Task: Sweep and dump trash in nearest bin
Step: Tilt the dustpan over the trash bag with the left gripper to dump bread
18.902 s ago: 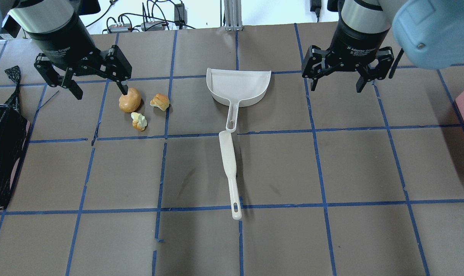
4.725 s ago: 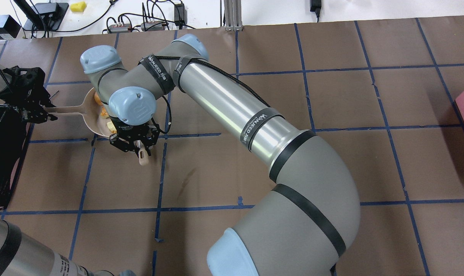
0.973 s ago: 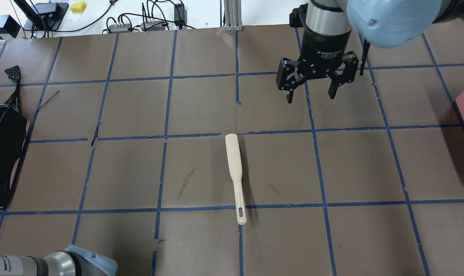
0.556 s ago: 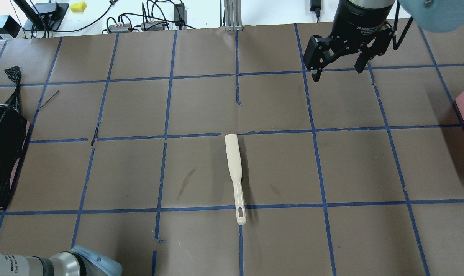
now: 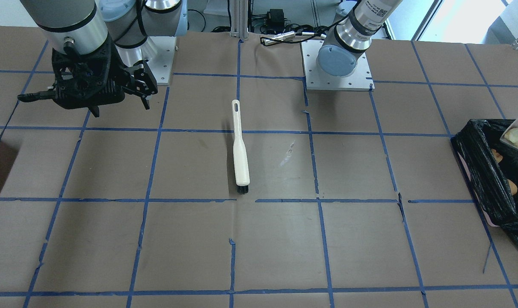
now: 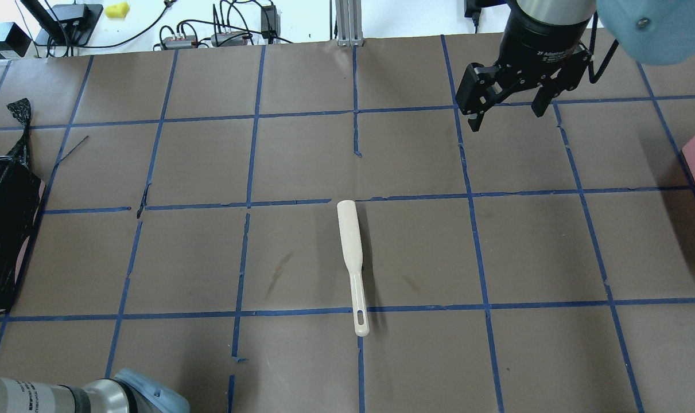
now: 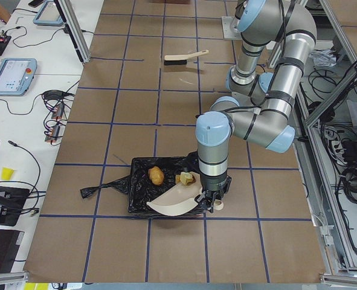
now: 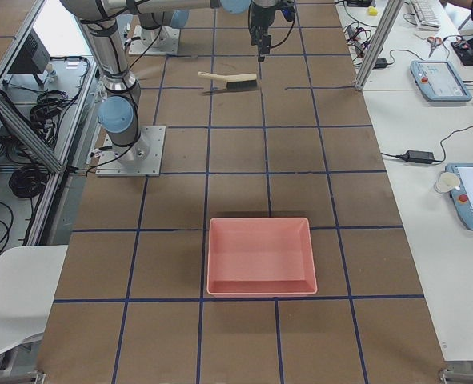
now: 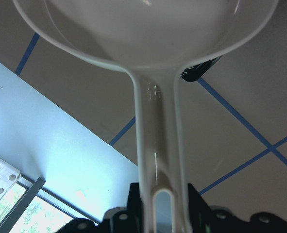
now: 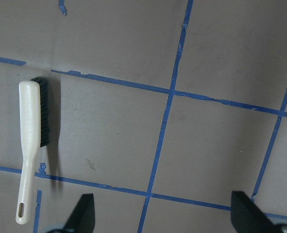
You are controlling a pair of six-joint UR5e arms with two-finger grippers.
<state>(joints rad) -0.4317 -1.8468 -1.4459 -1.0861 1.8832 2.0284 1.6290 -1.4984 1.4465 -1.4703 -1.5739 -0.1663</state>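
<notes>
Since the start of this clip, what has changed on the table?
The trash has left the table. The left claw took the dustpan and now tips it over the bin, where pieces lie. The right claw let go of the brush, opened and withdrew to the far right. The brush lies about where it started. The pink tray is unmoved.

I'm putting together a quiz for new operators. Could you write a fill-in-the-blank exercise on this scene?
1. The left gripper holds the white plastic ____ by its handle.
2. The tan potato-like piece lies inside the black-bag-lined ____.
3. The right gripper hangs ____ and empty.
4. The white-handled brush lies on the brown table, touched by ____ gripper.
Missing words: dustpan; bin; open; neither.
</notes>
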